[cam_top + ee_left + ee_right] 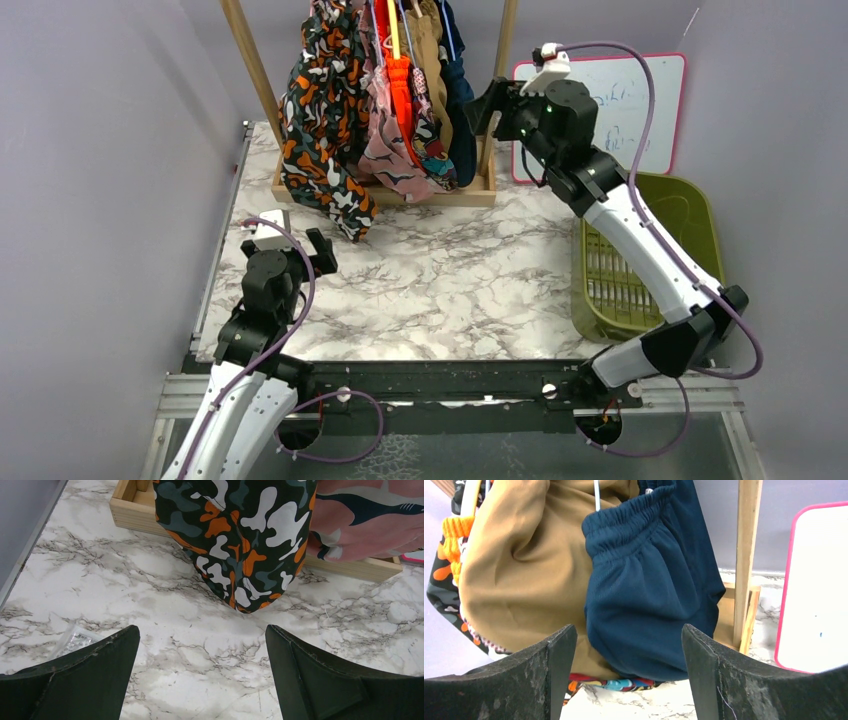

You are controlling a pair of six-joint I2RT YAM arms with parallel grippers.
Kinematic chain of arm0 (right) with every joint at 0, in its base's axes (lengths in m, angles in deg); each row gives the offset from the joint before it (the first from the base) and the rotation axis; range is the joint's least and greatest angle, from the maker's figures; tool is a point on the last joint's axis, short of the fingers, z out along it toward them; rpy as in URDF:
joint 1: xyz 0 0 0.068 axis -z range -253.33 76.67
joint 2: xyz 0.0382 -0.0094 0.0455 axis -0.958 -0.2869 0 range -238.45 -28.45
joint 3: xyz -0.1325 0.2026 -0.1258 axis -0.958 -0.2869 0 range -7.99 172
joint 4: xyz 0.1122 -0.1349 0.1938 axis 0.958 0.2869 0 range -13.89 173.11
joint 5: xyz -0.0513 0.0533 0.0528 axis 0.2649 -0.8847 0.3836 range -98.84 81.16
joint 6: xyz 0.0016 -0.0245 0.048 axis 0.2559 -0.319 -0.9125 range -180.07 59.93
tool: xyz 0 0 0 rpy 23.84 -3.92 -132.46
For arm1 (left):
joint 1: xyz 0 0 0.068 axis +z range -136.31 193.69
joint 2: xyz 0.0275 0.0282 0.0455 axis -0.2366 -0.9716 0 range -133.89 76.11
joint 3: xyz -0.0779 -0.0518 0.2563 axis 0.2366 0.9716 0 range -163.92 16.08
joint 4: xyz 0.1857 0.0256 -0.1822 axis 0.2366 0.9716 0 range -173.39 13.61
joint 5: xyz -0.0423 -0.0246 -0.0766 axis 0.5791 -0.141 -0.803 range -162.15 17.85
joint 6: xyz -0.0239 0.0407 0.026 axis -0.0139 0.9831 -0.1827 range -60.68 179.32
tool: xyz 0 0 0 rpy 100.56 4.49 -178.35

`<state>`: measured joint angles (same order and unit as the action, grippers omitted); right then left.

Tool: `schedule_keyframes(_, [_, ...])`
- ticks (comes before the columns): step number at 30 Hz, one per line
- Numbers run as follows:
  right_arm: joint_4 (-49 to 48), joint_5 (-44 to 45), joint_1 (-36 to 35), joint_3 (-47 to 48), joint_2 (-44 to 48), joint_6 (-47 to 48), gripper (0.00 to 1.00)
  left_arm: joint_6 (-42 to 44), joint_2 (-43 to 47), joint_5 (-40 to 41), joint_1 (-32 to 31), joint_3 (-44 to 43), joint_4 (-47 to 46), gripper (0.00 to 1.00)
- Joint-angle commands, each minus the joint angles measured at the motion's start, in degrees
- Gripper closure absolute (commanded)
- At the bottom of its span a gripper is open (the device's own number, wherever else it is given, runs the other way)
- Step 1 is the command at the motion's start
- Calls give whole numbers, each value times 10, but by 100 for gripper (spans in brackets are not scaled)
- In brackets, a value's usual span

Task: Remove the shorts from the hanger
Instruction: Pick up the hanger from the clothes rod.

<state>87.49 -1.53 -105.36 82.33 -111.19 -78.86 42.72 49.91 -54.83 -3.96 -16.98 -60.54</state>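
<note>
While navy shorts (649, 595) hang just ahead of wide-spread R fingers (744, 680), L fingers (80, 680) gape wide, empty.

Arms are built from white link shells and black joint housings: left arm (235, 410), right arm (640, 240). A purple cable (620, 48) is looped along each. A white camera block (551, 58) is mounted on each wrist. Green LEDs (547, 108) are lit on the right wrist. Fingers (85, 680) of left gripper (201, 632) and right gripper (629, 630) are matte black wedges, edges scuffed.
</note>
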Motion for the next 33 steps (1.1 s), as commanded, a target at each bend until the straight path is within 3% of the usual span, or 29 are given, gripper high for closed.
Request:
schedule_keyframes(1, [42,-37,7,84,-43,22,21,5,-1,-13,-2,-5,-8,1])
schedule_keyframes(6, [70,-44,10,167,-105,24,24,6,-6,-21,-2,-6,-8,1])
schedule_keyframes(11, [82,-34,10,244,-179,41,41,6,-7,-21,-1,-4,-9,1])
schedule_keyframes(15, [129,-56,10,340,-245,60,45,6,-8,-20,-2,-3,-9,1])
schedule_keyframes(19, [147,-17,10,399,-292,73,49,6,-9,-21,-2,-3,-10,1])
schedule_keyframes(22, [134,1,10,406,-306,89,61,6,-10,-21,-2,-2,-10,1])
schedule_keyframes(27, [123,13,10,404,-308,112,89,7,-18,-27,-1,-2,-10,1])
schedule_keyframes(31, [80,27,11,372,-290,133,99,8,-21,-29,-2,-2,-9,1])
schedule_keyframes(33, [46,41,10,352,-278,141,99,8,-20,-29,-2,-2,-10,1])
